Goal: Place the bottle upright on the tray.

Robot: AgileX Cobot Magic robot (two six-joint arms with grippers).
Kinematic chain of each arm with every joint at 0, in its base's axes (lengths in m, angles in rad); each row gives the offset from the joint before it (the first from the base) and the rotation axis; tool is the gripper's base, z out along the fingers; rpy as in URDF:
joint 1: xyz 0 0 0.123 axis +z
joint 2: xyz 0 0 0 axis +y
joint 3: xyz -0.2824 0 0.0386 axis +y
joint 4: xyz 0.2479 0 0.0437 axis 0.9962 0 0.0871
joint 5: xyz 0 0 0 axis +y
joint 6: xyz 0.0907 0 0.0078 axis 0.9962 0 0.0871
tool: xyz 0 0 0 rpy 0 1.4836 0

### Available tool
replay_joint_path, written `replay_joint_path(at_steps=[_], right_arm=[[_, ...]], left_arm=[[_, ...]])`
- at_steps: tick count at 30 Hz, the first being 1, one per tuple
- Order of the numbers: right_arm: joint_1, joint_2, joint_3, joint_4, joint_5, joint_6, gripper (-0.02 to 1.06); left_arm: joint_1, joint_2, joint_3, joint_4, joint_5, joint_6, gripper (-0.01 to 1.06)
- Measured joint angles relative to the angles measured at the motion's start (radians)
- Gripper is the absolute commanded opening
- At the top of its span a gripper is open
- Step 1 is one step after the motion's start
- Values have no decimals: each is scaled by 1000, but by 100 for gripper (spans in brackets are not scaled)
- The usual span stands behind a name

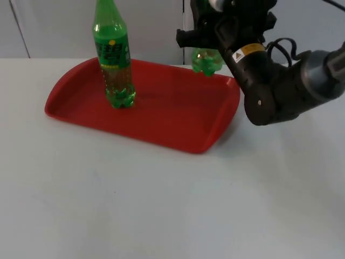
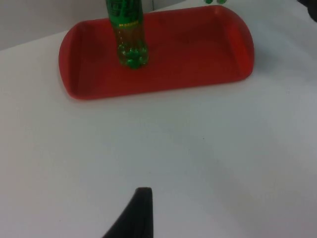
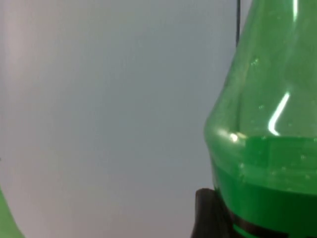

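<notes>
A red tray lies on the white table. One green soda bottle stands upright on its left part, also seen in the left wrist view. A second green bottle hangs in the air over the tray's far right corner, held upright with my right gripper shut on it. In the right wrist view this held bottle is very close, with a black fingertip against its side. My left gripper waits over the bare table in front of the tray.
The grey partition wall rises just behind the tray. White table stretches from the tray's front rim to the near edge. The right arm's black body hangs beside the tray's right end.
</notes>
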Motion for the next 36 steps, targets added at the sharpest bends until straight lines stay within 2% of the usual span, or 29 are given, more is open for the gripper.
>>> replay_joint_path(at_steps=[8, 18, 29, 36], right_arm=[[-2, 159, -197, -85, 0, 40, 0], [-2, 294, -367, -94, 0, 45, 0], [-2, 336, -396, -82, 0, 45, 0], [-2, 336, -403, -28, 0, 45, 0]], left_arm=[[0, 0, 0, 0, 0, 0, 105], [0, 0, 0, 0, 0, -2, 105], [0, 0, 0, 0, 0, -2, 105], [0, 0, 0, 0, 0, -2, 105]])
